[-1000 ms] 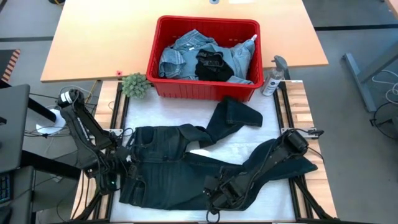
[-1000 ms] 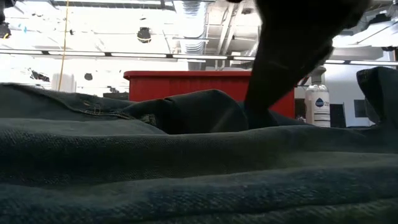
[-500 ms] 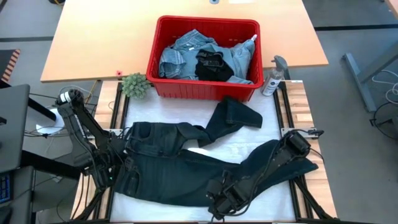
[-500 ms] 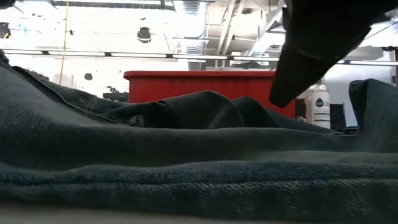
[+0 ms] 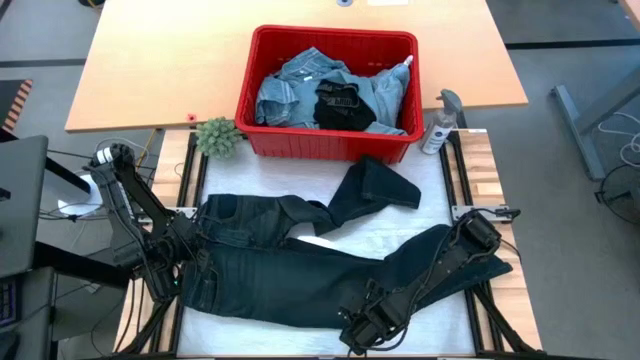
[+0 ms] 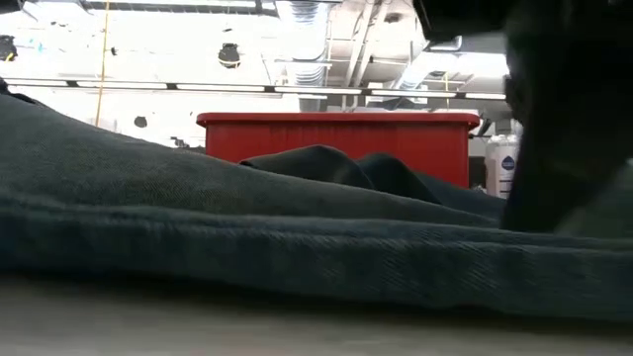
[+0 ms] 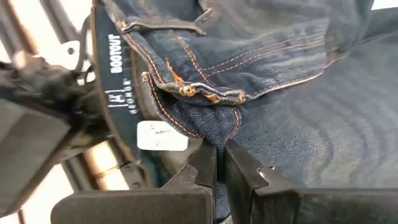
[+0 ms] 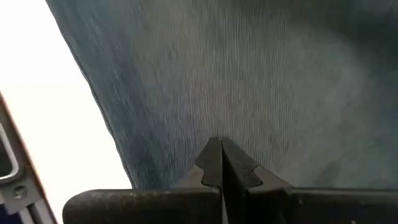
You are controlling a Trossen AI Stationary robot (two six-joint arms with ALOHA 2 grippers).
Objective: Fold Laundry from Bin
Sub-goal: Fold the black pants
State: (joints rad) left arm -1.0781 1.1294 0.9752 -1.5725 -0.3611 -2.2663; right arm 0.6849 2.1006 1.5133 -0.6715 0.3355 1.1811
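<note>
At the tabletop's front edge, the right tool (image 5: 362, 330) is pinched tight on the leg of the dark jeans (image 5: 290, 275). Near the left edge, the left tool (image 5: 180, 262) pinches their waistband. The jeans lie long from left to right, waist pointing left. Behind them sits the red bin (image 5: 330, 145) with more laundry (image 5: 330, 95).

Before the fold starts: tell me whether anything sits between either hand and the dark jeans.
Nothing visible does. The left hand is shut on the dark jeans at the waistband, and the right hand is shut on the fabric of a leg near the table's front edge. The bin stands apart behind.
</note>
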